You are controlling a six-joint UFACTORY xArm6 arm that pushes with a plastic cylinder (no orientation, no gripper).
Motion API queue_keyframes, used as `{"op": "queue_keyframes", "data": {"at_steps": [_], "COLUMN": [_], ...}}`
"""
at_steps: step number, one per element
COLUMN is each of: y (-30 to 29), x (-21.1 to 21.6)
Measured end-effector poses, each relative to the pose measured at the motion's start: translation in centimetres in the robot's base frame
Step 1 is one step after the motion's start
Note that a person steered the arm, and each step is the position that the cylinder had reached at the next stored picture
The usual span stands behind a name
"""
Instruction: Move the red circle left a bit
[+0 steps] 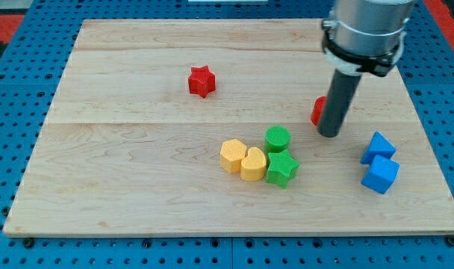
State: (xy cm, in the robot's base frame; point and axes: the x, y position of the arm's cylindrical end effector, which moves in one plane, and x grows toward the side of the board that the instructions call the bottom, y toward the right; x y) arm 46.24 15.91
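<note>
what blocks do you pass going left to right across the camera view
red star → yellow block → yellow heart → red circle, partly behind my tip → the two blue blocks; the green pair overlaps, left out.

Wooden board (pixel 137 187) with scattered red, yellow, green, blue blocks.

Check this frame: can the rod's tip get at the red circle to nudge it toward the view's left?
Probably yes. My tip already sits just right of the red circle, whose right part the rod hides, and nothing stands between them.
</note>
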Motion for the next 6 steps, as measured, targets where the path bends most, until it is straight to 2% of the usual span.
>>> {"op": "queue_keyframes", "data": {"at_steps": [1,2,3,4,5,6], "y": [-1.1,-8.8,-4.3,-3.4,1.8,-0.3], "x": [-1.0,-7.2,-4.0,0.7,-2.9,-4.2]}}
